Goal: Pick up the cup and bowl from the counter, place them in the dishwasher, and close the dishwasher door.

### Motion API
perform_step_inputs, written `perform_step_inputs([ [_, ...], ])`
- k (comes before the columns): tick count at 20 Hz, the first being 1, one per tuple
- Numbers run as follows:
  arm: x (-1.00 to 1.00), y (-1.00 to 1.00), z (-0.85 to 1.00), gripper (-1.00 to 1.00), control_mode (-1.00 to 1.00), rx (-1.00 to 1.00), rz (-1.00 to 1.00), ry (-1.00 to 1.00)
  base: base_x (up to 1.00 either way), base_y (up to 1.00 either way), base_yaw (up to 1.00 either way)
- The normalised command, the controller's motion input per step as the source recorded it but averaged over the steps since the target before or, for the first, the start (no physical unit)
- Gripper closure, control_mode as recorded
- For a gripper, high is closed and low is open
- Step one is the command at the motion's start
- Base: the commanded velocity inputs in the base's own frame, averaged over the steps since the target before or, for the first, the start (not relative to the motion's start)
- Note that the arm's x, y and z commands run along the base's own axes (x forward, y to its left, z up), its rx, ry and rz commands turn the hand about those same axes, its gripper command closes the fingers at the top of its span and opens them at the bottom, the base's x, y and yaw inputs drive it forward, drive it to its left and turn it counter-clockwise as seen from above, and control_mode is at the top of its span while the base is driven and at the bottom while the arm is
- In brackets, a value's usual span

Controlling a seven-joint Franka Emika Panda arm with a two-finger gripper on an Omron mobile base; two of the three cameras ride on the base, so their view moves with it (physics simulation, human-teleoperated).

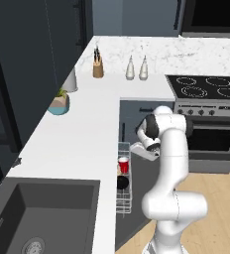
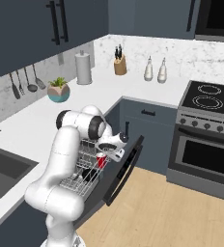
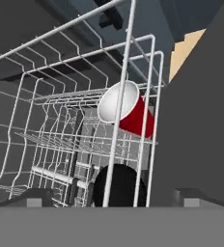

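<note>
Two dishes, red cup (image 3: 133, 116) and black bowl (image 3: 119, 185), sit racked; end effector (image 3: 114, 202) spread, empty. Stiff, heavy-looking dishwasher door (image 2: 121, 173) invites an outer-edge push.

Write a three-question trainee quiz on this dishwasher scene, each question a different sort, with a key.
1. True or false: the cup is in the wire rack.
2. Which item lies beside the cup in the rack? A) bowl B) knife block C) plant pot
3. Fill in: the dishwasher door is ____.

Key
1. True; it is tilted in the hand view.
2. A; the black bowl.
3. Open, hanging down toward the floor. The gripper is by the rack, its jaws apart, holding nothing.
</note>
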Motion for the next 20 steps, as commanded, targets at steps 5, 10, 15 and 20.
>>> perform_step_inputs([
  [5,-0.66,-0.3,0.94,-1.0,-1.0,0.03,-0.12,-0.23,0.0,0.0,0.0],
  [10,-0.47,-0.58,0.93,-1.0,-1.0,0.06,-0.1,-0.01,0.0,0.0,0.0],
  [15,-0.28,-0.79,0.95,-1.0,-1.0,0.11,-0.08,0.0,0.0,0.0,0.0],
  [20,-0.28,-0.89,0.45,-1.0,-1.0,0.25,-0.07,0.0,0.0,0.0,0.0],
])
